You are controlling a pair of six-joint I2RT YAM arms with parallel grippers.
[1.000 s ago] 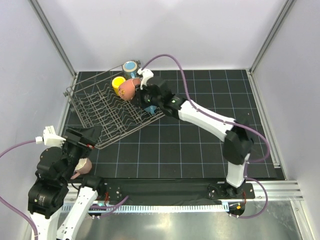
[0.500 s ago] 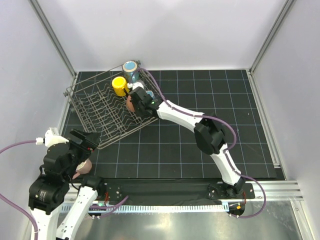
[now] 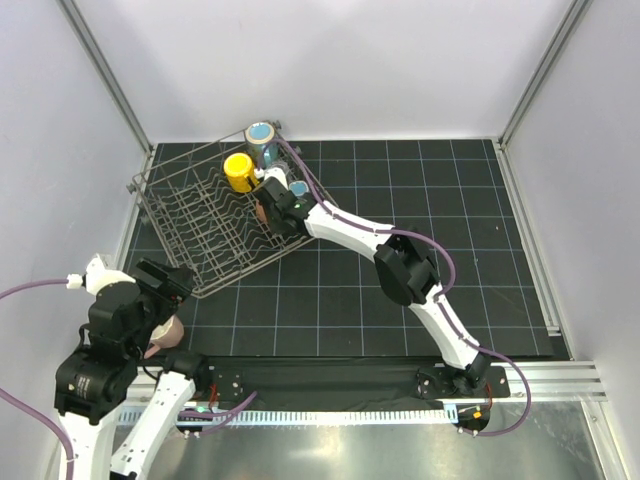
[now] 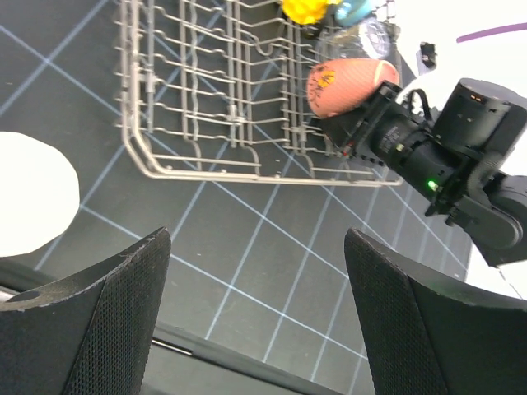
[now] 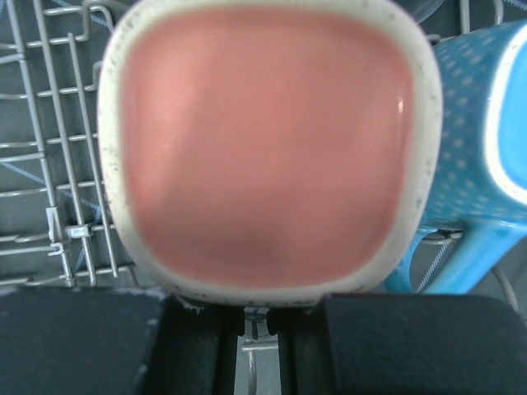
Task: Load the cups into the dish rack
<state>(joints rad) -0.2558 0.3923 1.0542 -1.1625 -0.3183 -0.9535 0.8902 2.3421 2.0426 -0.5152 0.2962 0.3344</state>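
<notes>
Pink cup [image 5: 263,148] is pinched by its handle by the right claw [image 5: 255,317]. Its base faces the wrist cam, so it fills nearly the whole frame: salmon bottom, speckled cream foot ring. Claw is closed on it, w/ the dark pads along the bottom edge and only a slim gap between them.

From overhead, the right arm [image 3: 400,250] stretches up and left of centre, and the cup is down among the wires at the right-hand end of the dish rack [image 3: 190,215]. Can't tell if it rests on the tines or is held just off them.

Just beside it, on the right of the wrist view, is a blue dotted mug [image 5: 469,140], handle pointing down, also at that end of the rack. Further up the overhead frame there's a yellow cup [image 3: 238,171] in the rack, and a pale blue cup [image 3: 262,133] at the rack's top corner near the back wall. Rack is grey wire and sits skewed on the dark gridded mat [image 3: 450,190], in the upper-left part of the frame.

Down in the lower left, the left claw [image 4: 257,243] hangs over the mat, fingers spread wide, nothing between them. Its cam looks across at the rack's near edge and the right claw w/ its cup. Low left in the overhead view lies a second pink cup [image 3: 168,331], outside the rack and partly hidden under the left arm [image 3: 110,350].
</notes>
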